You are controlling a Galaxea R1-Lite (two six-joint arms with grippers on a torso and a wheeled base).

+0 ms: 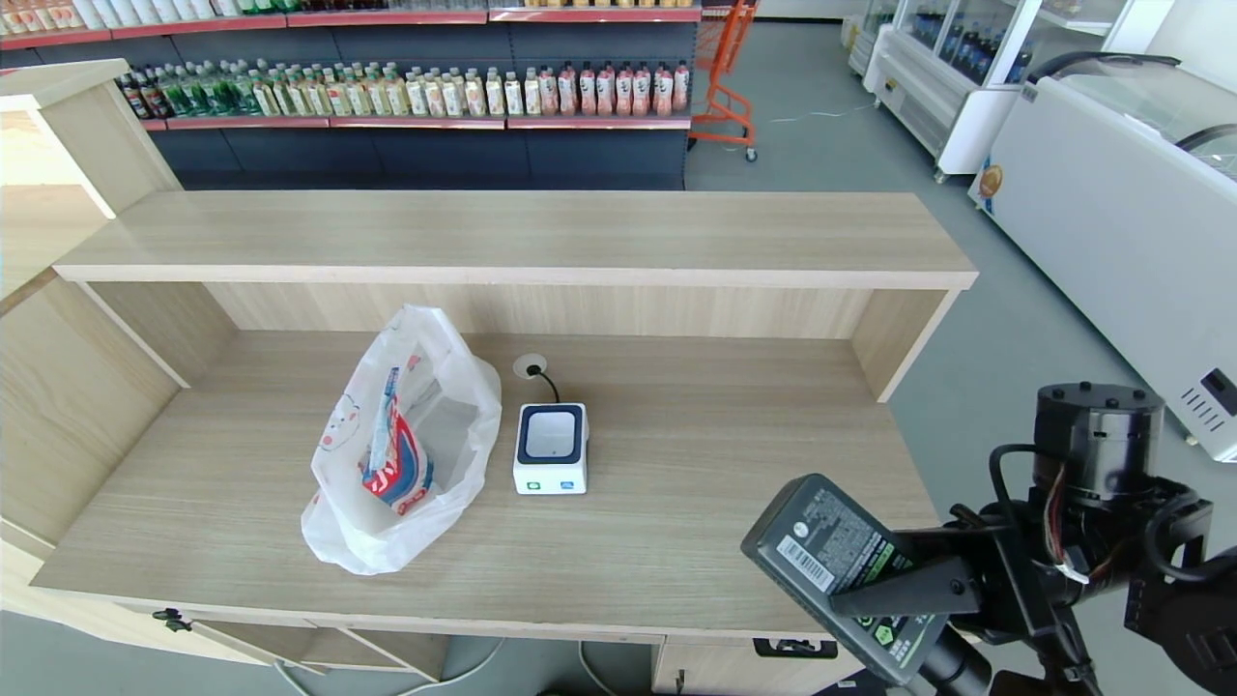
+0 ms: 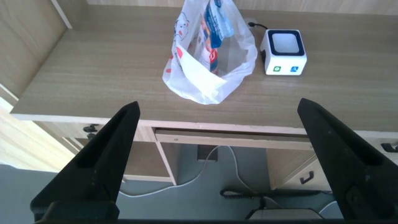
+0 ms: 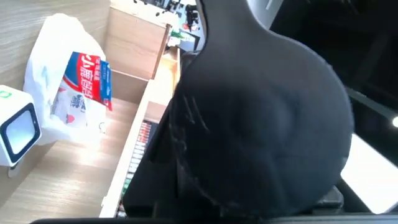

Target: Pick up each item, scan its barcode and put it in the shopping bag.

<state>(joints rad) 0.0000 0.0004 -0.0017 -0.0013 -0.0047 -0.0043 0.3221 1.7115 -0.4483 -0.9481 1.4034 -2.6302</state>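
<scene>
A black boxy item (image 1: pixel 831 541) with a white barcode label facing up is held off the counter's front right corner; my right gripper (image 1: pixel 899 590) is shut on it. In the right wrist view the black item (image 3: pixel 261 124) looms close. A white plastic shopping bag (image 1: pixel 396 445) stands open on the counter's left half with a red, white and blue packet (image 1: pixel 391 464) inside. Just right of the bag sits the white barcode scanner (image 1: pixel 551 447). My left gripper (image 2: pixel 214 168) hangs open with nothing in it, in front of and above the counter edge, facing the bag (image 2: pixel 199 68) and scanner (image 2: pixel 284 53).
The wooden counter (image 1: pixel 676 483) has a raised shelf (image 1: pixel 522 237) at the back and side walls. A cable hole (image 1: pixel 531 365) lies behind the scanner. Drink shelves (image 1: pixel 406 92) stand beyond, white freezers (image 1: pixel 1111 203) to the right.
</scene>
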